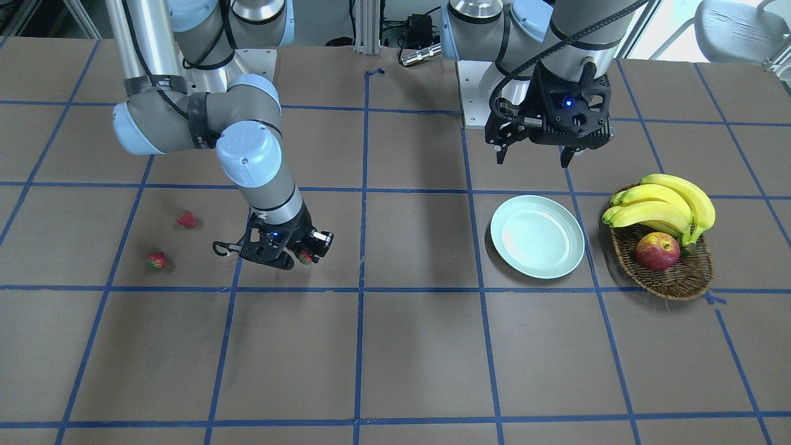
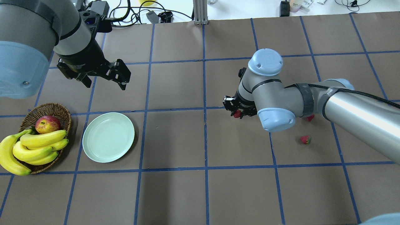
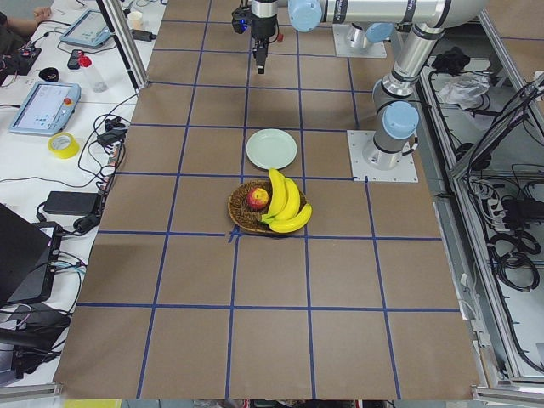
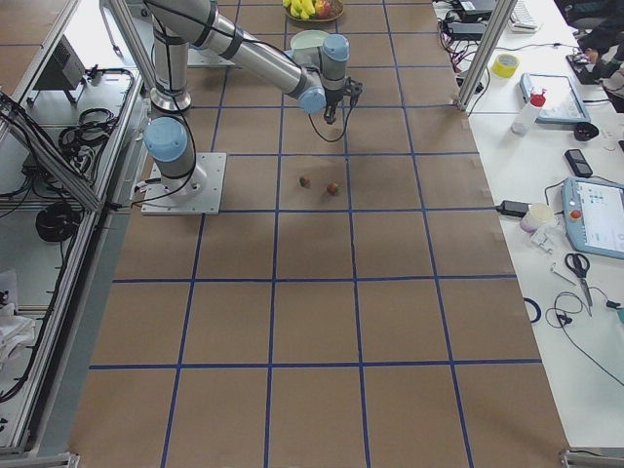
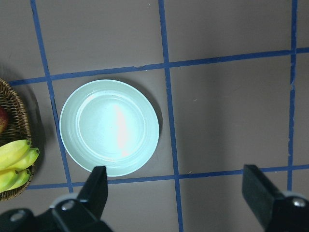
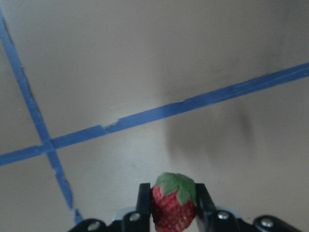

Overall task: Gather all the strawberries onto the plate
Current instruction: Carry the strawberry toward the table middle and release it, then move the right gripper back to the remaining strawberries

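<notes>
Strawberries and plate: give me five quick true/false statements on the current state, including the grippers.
1. The right gripper is shut on a strawberry. True.
2. The plate already holds a strawberry. False: it is empty.
3. Two loose strawberries lie on the table. True.
4. The left gripper grips the apple. False: it is open and empty, and the apple sits in the basket.
5. The bananas lie on the plate. False: they rest on the basket, beside the apple.
</notes>
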Tool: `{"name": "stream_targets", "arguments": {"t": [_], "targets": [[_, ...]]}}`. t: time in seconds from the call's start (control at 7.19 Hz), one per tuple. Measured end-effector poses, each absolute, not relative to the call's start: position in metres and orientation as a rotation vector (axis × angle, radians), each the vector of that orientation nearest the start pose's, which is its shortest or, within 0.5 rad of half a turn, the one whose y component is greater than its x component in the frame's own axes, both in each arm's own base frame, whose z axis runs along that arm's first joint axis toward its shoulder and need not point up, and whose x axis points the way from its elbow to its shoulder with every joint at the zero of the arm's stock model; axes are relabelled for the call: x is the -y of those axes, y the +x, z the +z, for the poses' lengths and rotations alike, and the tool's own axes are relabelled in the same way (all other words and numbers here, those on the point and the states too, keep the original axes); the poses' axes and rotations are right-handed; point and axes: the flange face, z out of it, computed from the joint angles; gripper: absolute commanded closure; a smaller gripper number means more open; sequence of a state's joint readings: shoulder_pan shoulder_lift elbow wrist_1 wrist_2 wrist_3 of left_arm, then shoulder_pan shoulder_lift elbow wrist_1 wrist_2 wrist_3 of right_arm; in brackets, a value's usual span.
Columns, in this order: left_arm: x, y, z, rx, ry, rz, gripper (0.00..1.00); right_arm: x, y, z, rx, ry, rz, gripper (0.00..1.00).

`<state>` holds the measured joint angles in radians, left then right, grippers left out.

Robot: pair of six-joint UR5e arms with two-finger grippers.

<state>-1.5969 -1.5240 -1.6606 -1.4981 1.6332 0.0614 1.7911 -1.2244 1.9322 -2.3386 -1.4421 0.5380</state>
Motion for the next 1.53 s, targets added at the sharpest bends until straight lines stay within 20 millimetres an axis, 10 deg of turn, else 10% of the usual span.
{"name": "stream_targets", "arguments": {"t": [0.42, 0.56, 0.7, 1.25, 1.53], "targets": [[0.471, -0.139, 0.473, -3.074, 0.133, -0.042, 0.00, 0.519, 0.358, 0.202, -2.913, 0.521, -0.060, 0.62], [0.471, -0.139, 0.474, -3.073, 0.133, -0.043, 0.00, 0.518, 0.375, 0.193, -2.917, 0.510, -0.052, 0.11], [0.470, -0.139, 0.474, -3.072, 0.133, -0.044, 0.00, 0.517, 0.381, 0.187, -2.922, 0.504, -0.041, 0.00], [0.470, -0.140, 0.474, -3.080, 0.131, -0.049, 0.00, 0.516, 0.373, 0.195, -2.957, 0.435, -0.069, 0.00], [0.471, -0.140, 0.474, -3.085, 0.130, -0.053, 0.00, 0.536, 0.314, 0.223, -3.013, 0.442, -0.105, 0.00]]}}
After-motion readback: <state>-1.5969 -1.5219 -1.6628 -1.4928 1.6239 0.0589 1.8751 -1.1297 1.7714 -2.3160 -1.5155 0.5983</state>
